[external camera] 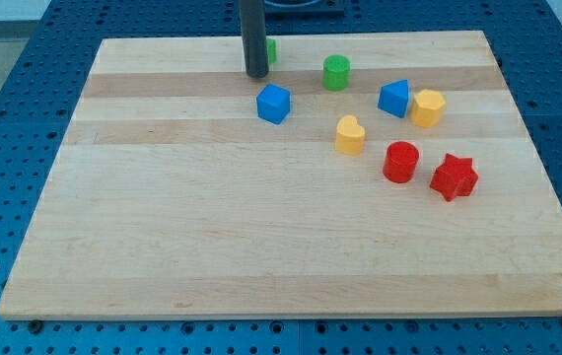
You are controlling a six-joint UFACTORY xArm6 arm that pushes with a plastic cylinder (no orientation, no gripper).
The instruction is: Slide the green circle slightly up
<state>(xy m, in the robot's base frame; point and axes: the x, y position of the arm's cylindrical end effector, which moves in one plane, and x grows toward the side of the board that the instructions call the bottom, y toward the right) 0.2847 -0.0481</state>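
Note:
The green circle (pixel 336 72) is a short green cylinder near the view's top, right of centre. My tip (pixel 256 74) is the lower end of the dark rod, to the left of the green circle with a clear gap between them. The rod hides most of a second green block (pixel 271 50) just behind it, whose shape I cannot make out. A blue cube (pixel 273 103) lies just below and right of my tip, not touching it.
A blue triangular block (pixel 394 98) and a yellow hexagon (pixel 427 106) sit side by side right of the green circle. A yellow heart (pixel 350 134), a red cylinder (pixel 400 162) and a red star (pixel 454 177) lie lower. The wooden board (pixel 163 217) ends just above the rod's tip.

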